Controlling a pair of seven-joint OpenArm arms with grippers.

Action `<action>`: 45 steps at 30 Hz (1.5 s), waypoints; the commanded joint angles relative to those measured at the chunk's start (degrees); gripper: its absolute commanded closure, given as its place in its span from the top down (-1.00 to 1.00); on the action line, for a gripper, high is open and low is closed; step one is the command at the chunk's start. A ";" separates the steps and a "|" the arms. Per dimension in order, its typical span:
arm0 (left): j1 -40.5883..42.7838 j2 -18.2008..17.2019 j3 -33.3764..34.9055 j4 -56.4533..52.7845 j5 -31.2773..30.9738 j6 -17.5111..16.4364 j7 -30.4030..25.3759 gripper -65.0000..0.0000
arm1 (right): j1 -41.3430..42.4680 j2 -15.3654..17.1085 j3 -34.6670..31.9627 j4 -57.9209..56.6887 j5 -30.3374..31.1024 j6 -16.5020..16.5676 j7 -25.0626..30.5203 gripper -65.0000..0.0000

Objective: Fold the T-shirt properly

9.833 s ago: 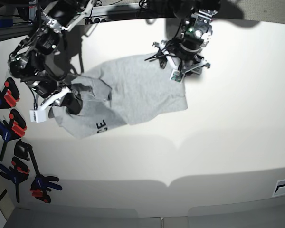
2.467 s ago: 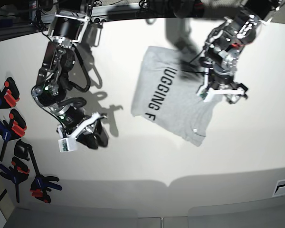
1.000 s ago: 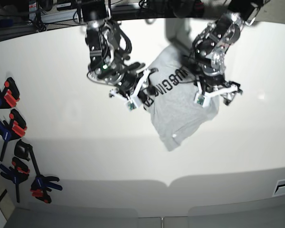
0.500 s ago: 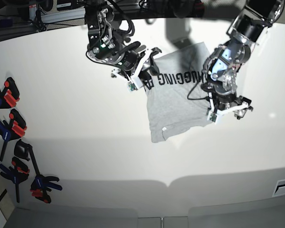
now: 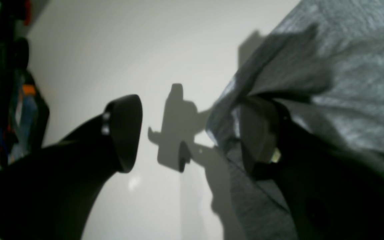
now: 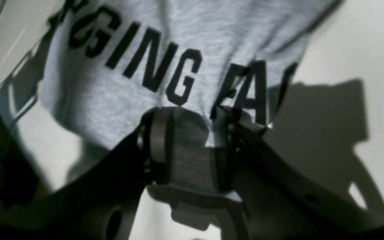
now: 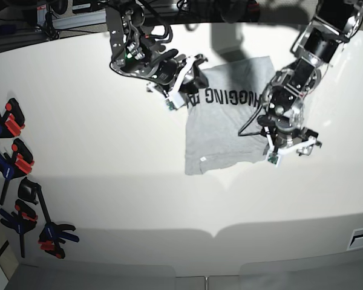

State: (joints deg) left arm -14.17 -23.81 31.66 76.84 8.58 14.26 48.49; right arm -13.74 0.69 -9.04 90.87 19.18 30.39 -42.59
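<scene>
While the table is mostly bare, the T-shirt sits toward its far side, lettering up, already folded into a compact, roughly rectangular shape but skewed and rumpled at the lower hem, so I'd say little but straightening is left. The right gripper, at the shirt's upper corner on the base view's left, is partly open around a fold of cloth, and the left gripper is at the shirt's lower corner on the opposite side with fingers spread wide, holding nothing. Base view gives the whole layout, but only the right wrist cam shows the cloth loose between the fingers just under the lettering, and the left wrist cam shows the gripper with one finger tucked under the shirt edge, the other clear of it.
</scene>
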 commanded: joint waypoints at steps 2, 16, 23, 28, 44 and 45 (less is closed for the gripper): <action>-2.14 -0.20 -0.24 0.55 -0.11 -0.59 1.16 0.32 | -0.24 -0.22 -1.51 0.42 -1.36 0.15 -1.88 -0.40; -6.12 0.50 -2.62 2.89 -1.44 4.68 3.78 0.32 | 0.42 -0.20 7.17 11.80 -1.38 -3.39 -3.54 -0.40; -5.77 0.46 -15.15 12.39 -13.00 0.85 2.58 0.32 | 0.39 -0.20 15.61 16.50 -1.36 -3.34 -6.34 -0.40; -3.89 0.44 -25.27 19.80 -34.80 -18.56 2.47 0.32 | 0.42 0.02 21.79 16.61 -1.07 2.27 -7.02 -0.40; 8.33 0.46 -38.23 26.03 -52.46 -38.10 7.82 0.32 | -1.18 7.30 35.67 16.68 9.70 5.88 -17.44 -0.40; 10.73 0.46 -39.69 28.00 -52.22 -38.10 7.30 0.32 | -1.68 7.56 36.79 16.70 10.73 5.97 -18.03 -0.40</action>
State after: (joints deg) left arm -2.04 -22.72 -7.84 103.74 -42.39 -23.42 57.56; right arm -15.68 7.62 27.59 106.32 28.86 35.64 -61.49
